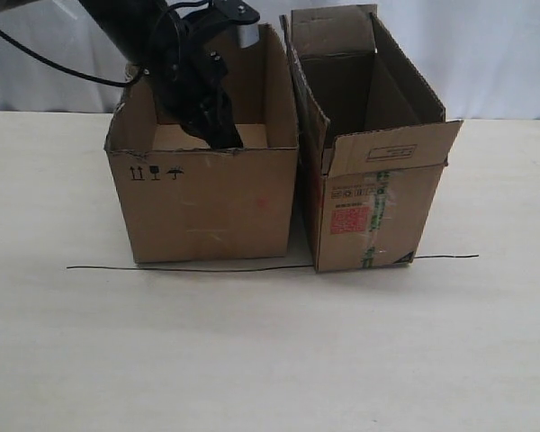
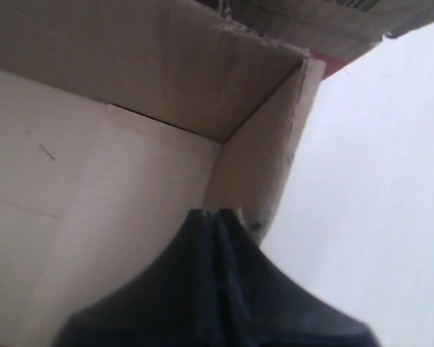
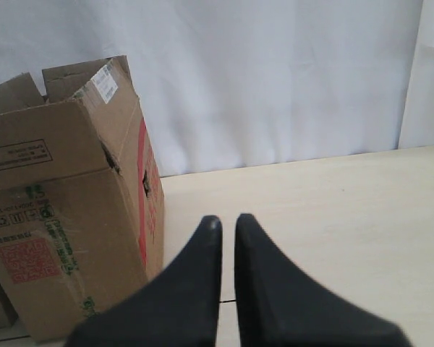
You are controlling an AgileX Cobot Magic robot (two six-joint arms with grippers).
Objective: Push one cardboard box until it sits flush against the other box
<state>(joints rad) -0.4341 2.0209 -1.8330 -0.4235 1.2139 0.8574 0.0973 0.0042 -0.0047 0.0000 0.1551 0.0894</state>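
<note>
Contact looks nearly made: cardboard box (image 1: 211,193) stands just left of the other box (image 1: 371,148), a thin gap remaining at their bases. Left gripper (image 1: 223,133), fingers pressed together and empty, reaches inside the cardboard box.

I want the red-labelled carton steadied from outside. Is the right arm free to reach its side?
Probably yes: the right gripper sits beside the other box, with only bare table showing between them.

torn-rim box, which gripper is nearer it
Left. The left gripper reaches down inside the torn-rim box; the right gripper hovers beyond the labelled box.
</note>
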